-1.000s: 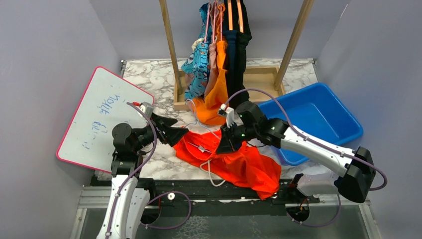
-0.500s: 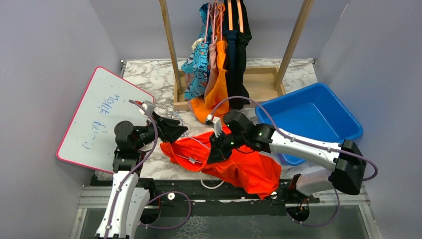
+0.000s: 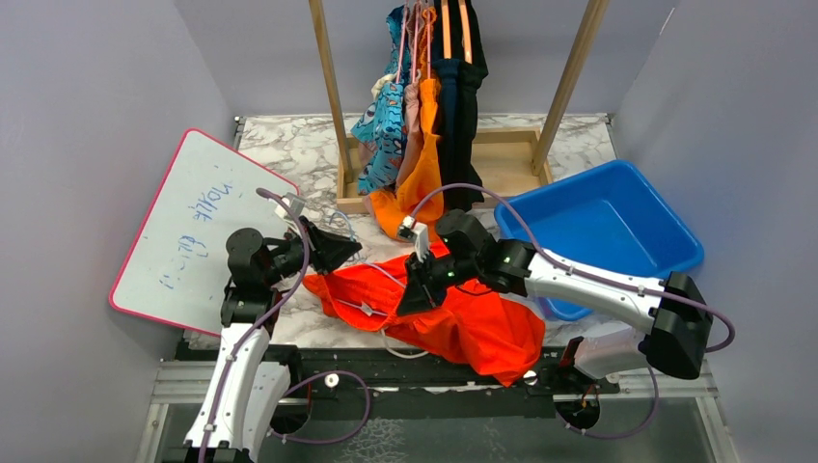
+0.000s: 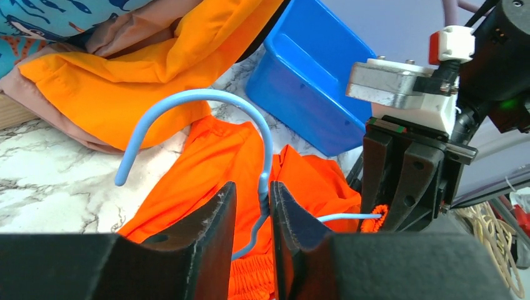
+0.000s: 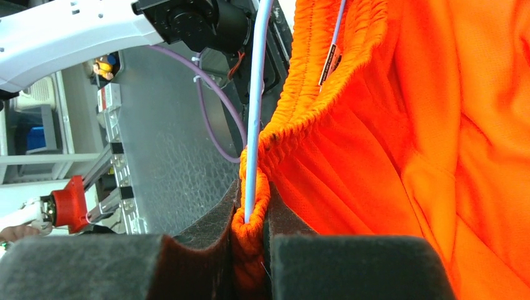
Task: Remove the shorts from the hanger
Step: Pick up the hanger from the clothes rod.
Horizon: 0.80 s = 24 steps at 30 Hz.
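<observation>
Red-orange shorts [image 3: 473, 323] lie crumpled on the marble table, still threaded on a light blue wire hanger [image 4: 187, 95]. My left gripper [image 3: 352, 253] straddles the hanger's neck; in the left wrist view the left gripper [image 4: 253, 187] is narrow, the wire rests against one pad and a gap remains on the other side. My right gripper [image 3: 410, 294] is shut on the shorts' elastic waistband [image 5: 250, 219], with the hanger's wire arm [image 5: 253, 125] running into the same pinch. More shorts hang on the rack: blue cartoon-print [image 3: 381, 135], bright orange [image 3: 420, 164], pink [image 3: 413, 116], dark [image 3: 463, 116].
The wooden rack [image 3: 333, 96] stands at the back middle on its tray base. A blue bin [image 3: 617, 227] sits at the right, close behind my right arm. A pink-edged whiteboard [image 3: 193, 231] lies at the left. The hanging orange shorts reach down near both grippers.
My left gripper's jaws have narrowed from wide open to close round the hanger's neck. My right gripper has dragged the shorts' waistband a little leftward and nearer.
</observation>
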### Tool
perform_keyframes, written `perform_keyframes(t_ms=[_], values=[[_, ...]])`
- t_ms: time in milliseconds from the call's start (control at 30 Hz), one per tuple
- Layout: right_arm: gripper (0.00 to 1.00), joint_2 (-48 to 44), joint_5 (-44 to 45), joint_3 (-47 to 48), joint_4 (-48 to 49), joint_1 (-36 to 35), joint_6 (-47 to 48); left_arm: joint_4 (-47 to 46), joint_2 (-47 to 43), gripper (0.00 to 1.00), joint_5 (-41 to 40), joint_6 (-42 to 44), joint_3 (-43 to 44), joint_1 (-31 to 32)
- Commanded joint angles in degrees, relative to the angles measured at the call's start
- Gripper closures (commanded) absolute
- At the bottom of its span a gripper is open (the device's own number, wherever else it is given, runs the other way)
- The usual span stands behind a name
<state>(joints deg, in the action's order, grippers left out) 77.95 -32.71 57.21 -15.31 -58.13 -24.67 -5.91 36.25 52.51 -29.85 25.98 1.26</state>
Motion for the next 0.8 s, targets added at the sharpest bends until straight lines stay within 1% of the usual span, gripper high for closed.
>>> perform_keyframes(t_ms=[0, 100, 167, 200, 233, 367, 400, 433, 467, 533, 567, 600, 633, 667, 767], values=[[0.99, -3.14, -3.9, -1.24, 5.69, -0.32, -0.77, -0.63, 0.4, 0.74, 0.82, 0.77, 0.3, 0.24], [0.99, -3.56, -3.03, -1.21, 5.37, -0.32, -0.48, -0.65, 0.96, 0.81, 1.78, 0.77, 0.38, 0.33], [0.99, -2.87, -2.24, -0.38, 3.95, -0.32, -0.35, -0.65, 1.16, 0.94, 2.19, 1.04, 0.49, 0.33], [0.99, -2.43, -1.94, -0.13, 3.32, -0.32, -0.23, -0.63, 1.19, 0.98, 2.42, 1.12, 0.49, 0.33], [0.99, -2.02, -1.88, 0.02, 3.16, -0.32, -0.05, -0.67, 1.07, 1.0, 2.55, 1.23, 0.51, 0.33], [0.98, -0.78, -0.54, 2.39, 1.24, -0.32, 1.39, -0.67, 0.45, 1.0, 1.89, 1.46, 0.27, 0.46], [0.98, -0.62, -0.06, 3.17, 0.61, -0.31, 2.01, -0.61, 0.52, 0.98, 1.69, 1.45, 0.3, 0.54], [0.99, -0.45, 0.1, 3.59, 0.25, -0.32, 2.82, -0.61, 0.63, 0.84, 1.77, 1.33, 0.3, 0.53], [0.99, -0.13, 0.1, 3.95, -0.18, -0.32, 3.57, -0.55, 0.74, 0.75, 2.04, 1.22, 0.32, 0.52], [0.99, 0.73, 0.02, 4.7, -0.99, -0.27, 4.01, -0.56, 0.91, 0.67, 2.38, 1.34, 0.38, 0.5], [0.99, 1.32, -0.11, 5.22, -1.58, -0.3, 3.81, -0.53, 0.83, 0.6, 2.2, 1.37, 0.39, 0.5], [0.99, 1.81, -1.19, 5.43, -1.37, -0.32, 3.53, -0.54, 0.81, 0.58, 2.06, 1.35, 0.29, 0.5], [0.99, 2.07, -2.23, 5.25, -0.78, -0.27, 3.12, -0.55, 0.78, 0.57, 1.95, 1.34, 0.3, 0.5], [0.99, 2.16, -2.84, 4.97, -0.12, -0.28, 2.58, -0.56, 0.85, 0.59, 1.65, 1.3, 0.35, 0.54], [0.99, 2.14, -2.53, 4.24, 0.85, -0.26, 1.81, 0.68, 0.35, 0.73, 0.44, 2.28, 0.83, 0.51]])
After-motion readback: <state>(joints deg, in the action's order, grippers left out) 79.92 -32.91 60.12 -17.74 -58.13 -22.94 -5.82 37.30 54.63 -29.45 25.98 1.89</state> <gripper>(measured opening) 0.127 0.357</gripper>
